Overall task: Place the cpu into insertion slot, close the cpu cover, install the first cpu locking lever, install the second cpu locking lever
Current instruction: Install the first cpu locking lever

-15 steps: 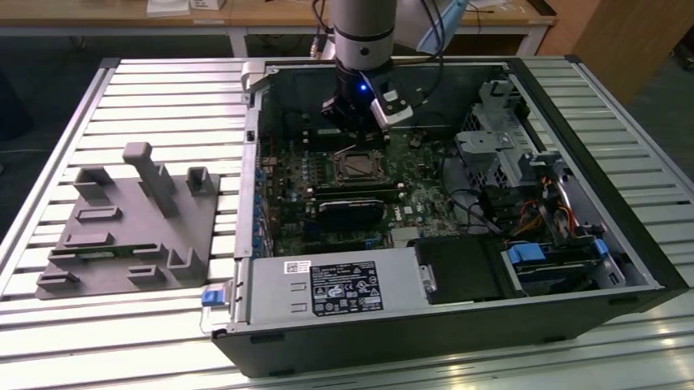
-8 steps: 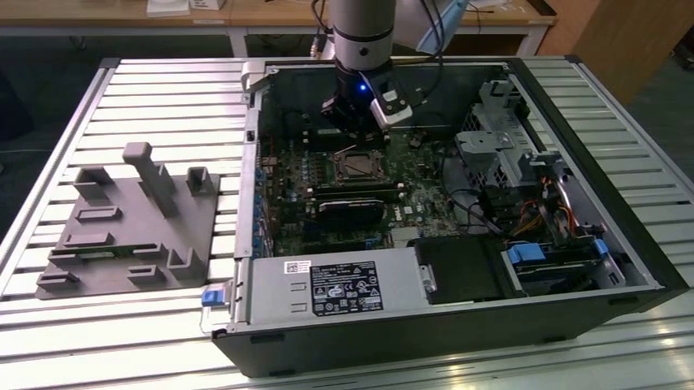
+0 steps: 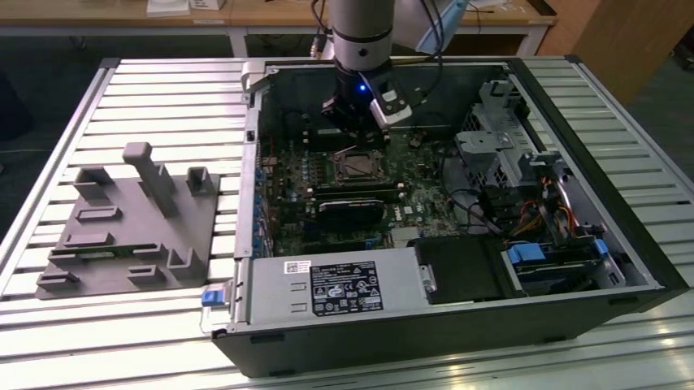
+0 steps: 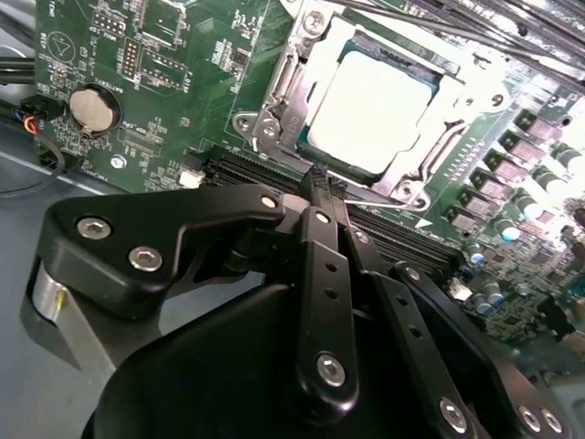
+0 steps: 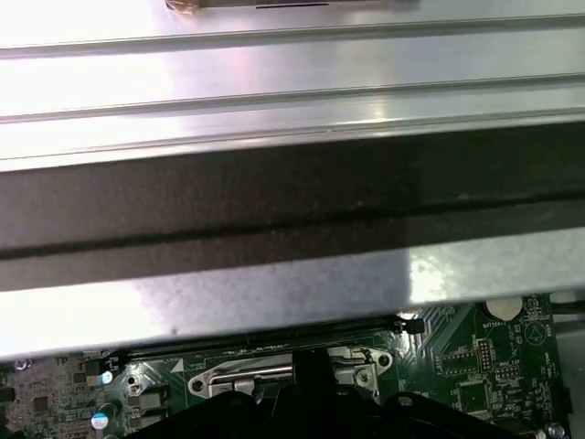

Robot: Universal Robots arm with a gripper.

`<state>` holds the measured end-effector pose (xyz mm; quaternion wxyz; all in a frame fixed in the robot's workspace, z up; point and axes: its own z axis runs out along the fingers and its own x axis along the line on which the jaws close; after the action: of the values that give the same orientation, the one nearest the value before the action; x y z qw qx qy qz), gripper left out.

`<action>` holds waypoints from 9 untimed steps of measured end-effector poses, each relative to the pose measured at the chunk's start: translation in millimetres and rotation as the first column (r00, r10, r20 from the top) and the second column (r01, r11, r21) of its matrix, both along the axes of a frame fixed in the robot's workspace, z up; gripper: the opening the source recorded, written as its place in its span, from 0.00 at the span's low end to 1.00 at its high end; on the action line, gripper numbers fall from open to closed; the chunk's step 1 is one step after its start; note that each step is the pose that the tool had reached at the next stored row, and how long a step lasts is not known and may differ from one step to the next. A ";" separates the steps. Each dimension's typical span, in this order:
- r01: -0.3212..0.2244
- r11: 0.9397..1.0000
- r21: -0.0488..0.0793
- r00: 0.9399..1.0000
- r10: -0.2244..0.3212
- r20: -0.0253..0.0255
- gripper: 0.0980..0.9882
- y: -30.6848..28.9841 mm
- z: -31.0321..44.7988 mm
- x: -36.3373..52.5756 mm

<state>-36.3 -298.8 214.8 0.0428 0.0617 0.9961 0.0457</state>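
Your gripper point(image 3: 353, 122) hangs inside the open case point(image 3: 607, 268), over the green board point(image 3: 292, 219) and near the slot point(image 3: 355, 166). In the second wrist view the gripper point(image 4: 326, 186) shows its jaws narrow, tip against tip, with nothing between them. The tips show in front of the black memory slots point(image 4: 242, 169) that run just beside the slot. You cannot tell whether they touch the board.

The cpu point(image 4: 375, 96) lies flat in the slot, its pale metal top showing through the window of the cover point(image 4: 443, 128). The cover lies down over the cpu, with its frame around the chip on every side that shows. The gripper is apart from both.

A coin battery point(image 4: 96, 108) sits on the board, well apart from the slot. In the first wrist view the gripper point(image 5: 311, 366) shows dark in front of the slot's metal rim point(image 5: 242, 375), with the case wall point(image 5: 292, 201) beyond.

The case lies on its side on the slatted worktop point(image 3: 162, 89), toward the edge at the exterior view's right. A grey fixture point(image 3: 130, 223) with upright posts sits on the worktop near the edge at the exterior view's left, just beside the case and well apart from the gripper. A labelled power supply point(image 3: 336, 288) sits at the case's end nearest the exterior camera.
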 end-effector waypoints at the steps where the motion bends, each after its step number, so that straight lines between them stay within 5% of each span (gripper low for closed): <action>1: 0.000 1.000 0.000 1.000 0.000 0.009 0.01 0.0 -0.5 0.0; 3: 0.000 1.000 0.000 1.000 0.000 0.028 0.01 0.1 -1.5 0.0; 5: 0.000 1.000 0.000 0.999 0.000 0.040 0.01 0.2 -2.2 -0.3; 9: 0.000 1.000 -0.001 0.999 0.000 0.043 0.01 2.4 -2.7 -1.6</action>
<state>-37.9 -296.4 212.2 0.0643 0.0606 0.9950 0.0468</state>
